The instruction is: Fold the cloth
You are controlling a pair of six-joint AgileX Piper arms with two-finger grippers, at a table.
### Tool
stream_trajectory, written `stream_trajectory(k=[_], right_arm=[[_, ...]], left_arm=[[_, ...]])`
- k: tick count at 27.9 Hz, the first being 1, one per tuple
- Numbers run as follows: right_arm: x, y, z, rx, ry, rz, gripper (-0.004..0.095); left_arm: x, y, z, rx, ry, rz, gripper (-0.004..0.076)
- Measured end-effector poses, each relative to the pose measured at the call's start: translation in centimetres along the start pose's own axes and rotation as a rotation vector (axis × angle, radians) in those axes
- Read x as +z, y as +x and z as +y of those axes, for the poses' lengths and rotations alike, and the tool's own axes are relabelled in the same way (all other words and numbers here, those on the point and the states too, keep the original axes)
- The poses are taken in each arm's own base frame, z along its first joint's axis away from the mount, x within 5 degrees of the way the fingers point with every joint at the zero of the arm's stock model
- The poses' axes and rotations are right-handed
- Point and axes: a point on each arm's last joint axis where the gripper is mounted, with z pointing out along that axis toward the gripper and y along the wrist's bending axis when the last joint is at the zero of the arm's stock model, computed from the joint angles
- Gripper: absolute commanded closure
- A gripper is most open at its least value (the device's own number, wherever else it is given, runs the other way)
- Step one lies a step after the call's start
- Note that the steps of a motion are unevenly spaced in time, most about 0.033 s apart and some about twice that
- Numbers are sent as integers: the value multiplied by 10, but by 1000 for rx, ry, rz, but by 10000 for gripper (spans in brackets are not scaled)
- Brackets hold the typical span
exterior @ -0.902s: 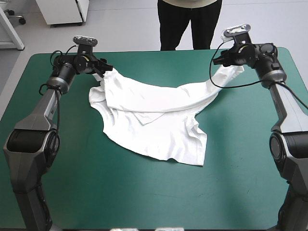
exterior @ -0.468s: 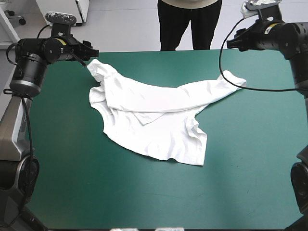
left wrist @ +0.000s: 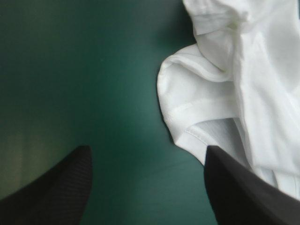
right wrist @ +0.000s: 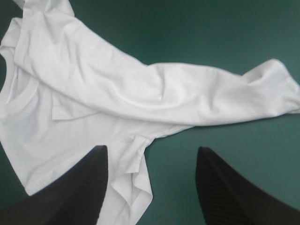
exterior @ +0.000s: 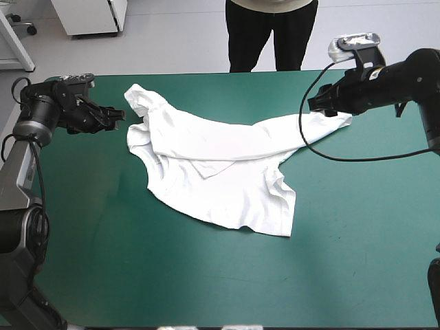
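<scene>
Left tool (left wrist: 147, 150) and right tool (right wrist: 151, 149) are held wide open, empty; the T-shirt (exterior: 220, 172) is probably best gripped at its far corners.

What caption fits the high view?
Left gripper and right gripper, both open, flank the rumpled T-shirt on the table.

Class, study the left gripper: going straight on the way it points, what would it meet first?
Probably the T-shirt, whose edge lies just ahead of one finger of the open left gripper; between the fingers only teal-green cover shows. Depth is unclear.
</scene>
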Motion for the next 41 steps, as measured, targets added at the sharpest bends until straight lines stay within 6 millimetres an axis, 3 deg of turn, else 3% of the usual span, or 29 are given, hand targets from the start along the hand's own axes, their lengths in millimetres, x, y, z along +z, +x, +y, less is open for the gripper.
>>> stream_trajectory(k=[3, 8, 15, 20, 24, 28, 30, 31, 38, 41], right_arm=[[21, 14, 7, -7, -34, 84, 395], [53, 35, 30, -65, -87, 201, 395], [66, 43, 50, -143, -72, 246, 397], [66, 42, 49, -150, -60, 244, 399], [66, 42, 48, -153, -55, 244, 399], [66, 43, 47, -157, -43, 253, 404], [65, 44, 46, -160, -31, 264, 433], [65, 45, 46, -162, -26, 269, 451], [65, 46, 41, -156, 23, 288, 484], [76, 59, 55, -187, -2, 341, 484]], left_arm=[[23, 1, 11, -48, 44, 29, 227], [68, 6, 7, -33, 79, 90, 227], [107, 9, -2, -6, 82, 83, 232], [117, 11, -7, 54, 57, 90, 269], [122, 13, -24, 199, -2, 108, 330], [123, 13, -37, 266, -33, 111, 542], [123, 14, -40, 267, -32, 114, 706], [123, 14, -41, 265, -28, 115, 728], [124, 15, -45, 284, -16, 122, 733], [124, 15, -45, 288, -16, 124, 733]])
